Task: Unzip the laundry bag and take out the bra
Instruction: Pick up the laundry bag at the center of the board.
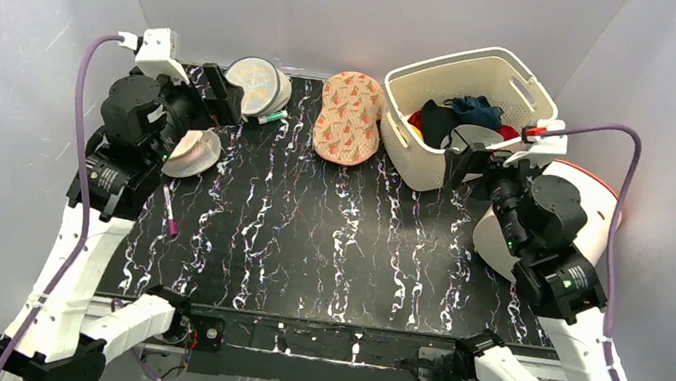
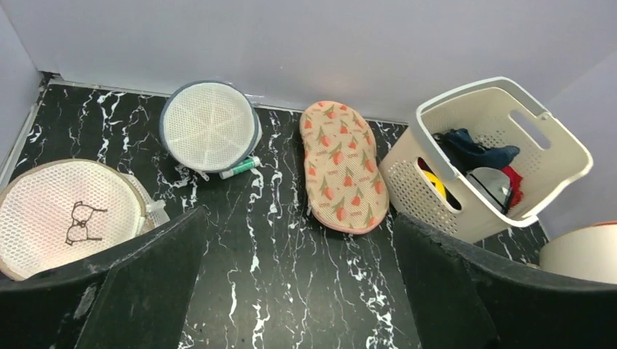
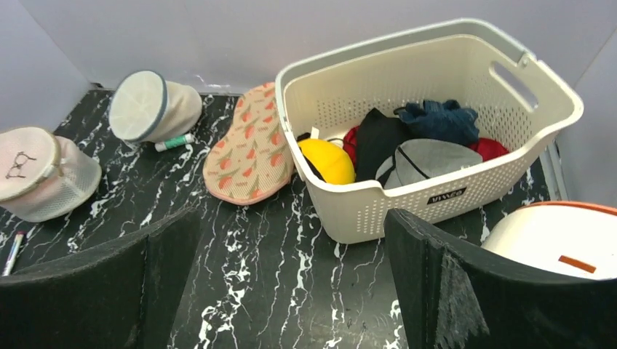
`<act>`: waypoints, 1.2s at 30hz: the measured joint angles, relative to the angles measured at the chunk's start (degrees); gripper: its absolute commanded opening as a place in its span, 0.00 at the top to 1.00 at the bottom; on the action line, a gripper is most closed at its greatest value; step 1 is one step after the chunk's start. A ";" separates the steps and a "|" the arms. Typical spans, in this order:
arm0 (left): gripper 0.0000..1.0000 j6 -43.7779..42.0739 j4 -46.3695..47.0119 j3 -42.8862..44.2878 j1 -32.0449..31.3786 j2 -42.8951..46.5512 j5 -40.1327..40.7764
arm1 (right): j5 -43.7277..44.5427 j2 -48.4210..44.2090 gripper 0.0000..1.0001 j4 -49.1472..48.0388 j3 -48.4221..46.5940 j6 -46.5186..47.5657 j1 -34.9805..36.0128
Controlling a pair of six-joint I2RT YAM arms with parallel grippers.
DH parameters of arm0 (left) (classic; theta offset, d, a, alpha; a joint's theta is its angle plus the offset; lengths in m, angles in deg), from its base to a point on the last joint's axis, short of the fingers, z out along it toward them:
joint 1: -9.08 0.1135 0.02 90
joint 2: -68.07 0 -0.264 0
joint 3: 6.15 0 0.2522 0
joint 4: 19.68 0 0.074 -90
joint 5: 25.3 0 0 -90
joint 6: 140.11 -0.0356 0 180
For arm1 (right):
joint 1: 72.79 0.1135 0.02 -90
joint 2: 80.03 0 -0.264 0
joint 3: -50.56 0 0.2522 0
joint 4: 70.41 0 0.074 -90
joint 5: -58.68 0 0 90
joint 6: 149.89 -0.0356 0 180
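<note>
The laundry bag point(image 1: 259, 86), a round white mesh drum with a greyish rim, lies tipped on its side at the back left with its zipped lid facing forward. It also shows in the left wrist view point(image 2: 211, 127) and the right wrist view point(image 3: 149, 107). The bra is hidden. My left gripper point(image 1: 225, 105) hovers just left of the bag, open and empty point(image 2: 302, 291). My right gripper point(image 1: 464, 164) hovers by the basket's front, open and empty point(image 3: 291, 291).
A similar white bag with a bra drawing point(image 1: 190, 153) lies under my left arm. A peach tulip-print pouch point(image 1: 350, 117) lies at the back middle. A cream basket point(image 1: 399, 144) holds clothes. There is a green-capped marker point(image 1: 271, 119), a pink pen point(image 1: 169, 209) and a white round tub point(image 1: 590, 203).
</note>
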 measured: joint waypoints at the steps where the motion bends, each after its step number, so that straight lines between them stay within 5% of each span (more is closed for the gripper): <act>1: 0.02 0.09 -0.11 -0.68 0.24 0.02 -0.02 | 0.02 0.28 0.02 -0.52 0.81 -0.31 -0.42; 11: 0.02 0.57 1.11 -11.41 6.67 1.16 -5.05 | -0.07 0.13 0.02 -2.49 9.90 -4.83 -6.62; 21: 0.02 1.14 1.16 -12.00 9.38 -7.19 -12.52 | -0.13 -0.26 0.02 -1.46 11.06 -11.04 -9.79; 30: 0.02 -1.09 1.16 -5.29 9.94 -22.93 -13.53 | -8.00 1.84 0.02 0.61 10.95 -15.47 -10.49; 36: 0.02 -5.09 2.78 1.84 10.01 -33.90 -11.65 | -21.40 3.45 0.02 3.39 9.75 -13.68 -10.54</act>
